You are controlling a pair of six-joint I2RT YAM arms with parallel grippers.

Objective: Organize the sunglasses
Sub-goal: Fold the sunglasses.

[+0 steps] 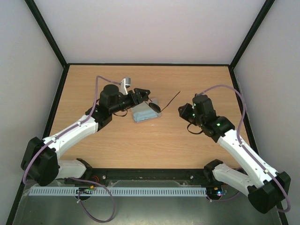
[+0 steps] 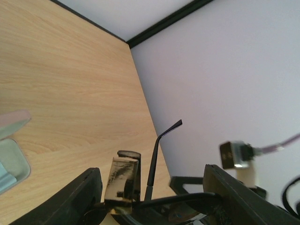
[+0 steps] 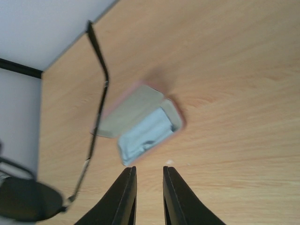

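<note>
Dark-framed sunglasses (image 2: 154, 187) pinched in left end effector (image 1: 143, 96); right end effector (image 3: 149, 197) nearly closed, empty.

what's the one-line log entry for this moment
left gripper: holding sunglasses | right gripper: nearly shut, empty | case: open, cloth inside

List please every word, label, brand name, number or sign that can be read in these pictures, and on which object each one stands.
None: no readable text in any view.
sunglasses: no brand mark visible on the temple arm or lenses.
pink case, open, with blue cloth inside: no visible print.
</note>
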